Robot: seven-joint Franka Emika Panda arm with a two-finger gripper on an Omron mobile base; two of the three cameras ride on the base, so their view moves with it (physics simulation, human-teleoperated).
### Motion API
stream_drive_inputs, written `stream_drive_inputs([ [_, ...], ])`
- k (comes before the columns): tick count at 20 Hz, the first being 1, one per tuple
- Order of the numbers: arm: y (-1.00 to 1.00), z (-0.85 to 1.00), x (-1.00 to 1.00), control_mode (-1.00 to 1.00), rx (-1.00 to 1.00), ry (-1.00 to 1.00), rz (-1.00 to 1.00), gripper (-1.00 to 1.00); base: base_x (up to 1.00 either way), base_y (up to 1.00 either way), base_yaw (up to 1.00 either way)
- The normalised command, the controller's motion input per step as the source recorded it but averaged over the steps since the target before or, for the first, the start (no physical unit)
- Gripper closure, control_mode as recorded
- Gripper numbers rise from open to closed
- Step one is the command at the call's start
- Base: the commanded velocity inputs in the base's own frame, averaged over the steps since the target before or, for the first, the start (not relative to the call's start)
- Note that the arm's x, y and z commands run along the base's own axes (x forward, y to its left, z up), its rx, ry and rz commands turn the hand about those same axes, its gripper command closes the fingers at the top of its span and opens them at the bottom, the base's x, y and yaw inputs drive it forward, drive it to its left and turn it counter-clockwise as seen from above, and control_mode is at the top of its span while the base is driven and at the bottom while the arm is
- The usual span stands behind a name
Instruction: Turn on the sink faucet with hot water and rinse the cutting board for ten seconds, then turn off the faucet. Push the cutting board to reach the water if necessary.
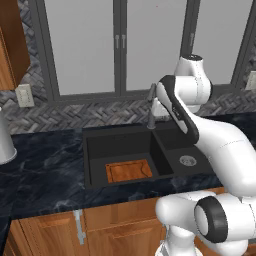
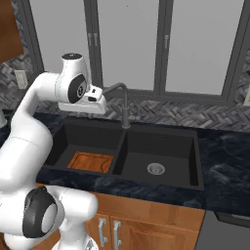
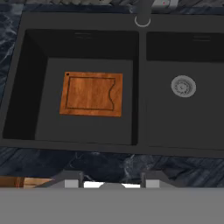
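The black double-basin sink [image 3: 139,109] lies straight below my hand. A small orange-brown cutting board [image 3: 92,94] lies flat on the floor of the large left basin [image 1: 129,171] [image 2: 91,161], near its front. The dark grey sink faucet [image 2: 125,105] [image 1: 151,107] rises behind the divider, and its base shows in the hand view [image 3: 143,15]. My gripper [image 3: 111,180] hovers high over the sink's front rim, open with nothing between its fingers. In the right base view the hand [image 2: 95,103] sits just left of the spout. The water is out of view.
A round silver drain [image 3: 183,85] sits in the right basin. Dark marble counter [image 1: 45,165] surrounds the sink. A grey metal vessel [image 1: 4,142] stands at the far left. Windows and a herringbone backsplash [image 2: 166,112] rise behind; wooden cabinet doors [image 2: 127,219] lie below.
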Motion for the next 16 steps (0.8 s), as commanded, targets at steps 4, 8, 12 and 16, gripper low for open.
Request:
stream_drive_inputs([
  [4,-0.07,-0.02,-0.19,-1.00,0.00,-0.08,0.00,-1.00,0.00,0.00,0.00],
  [8,-0.46,0.00,-0.34,-1.00,0.00,-0.18,0.02,-1.00,0.00,0.00,0.00],
  [12,-0.63,-0.02,-0.21,-1.00,0.00,-0.23,0.00,-1.00,0.00,0.00,0.00],
  [16,-0.59,-0.05,-0.01,-1.00,0.00,-0.26,0.01,-1.00,0.00,0.00,0.00],
])
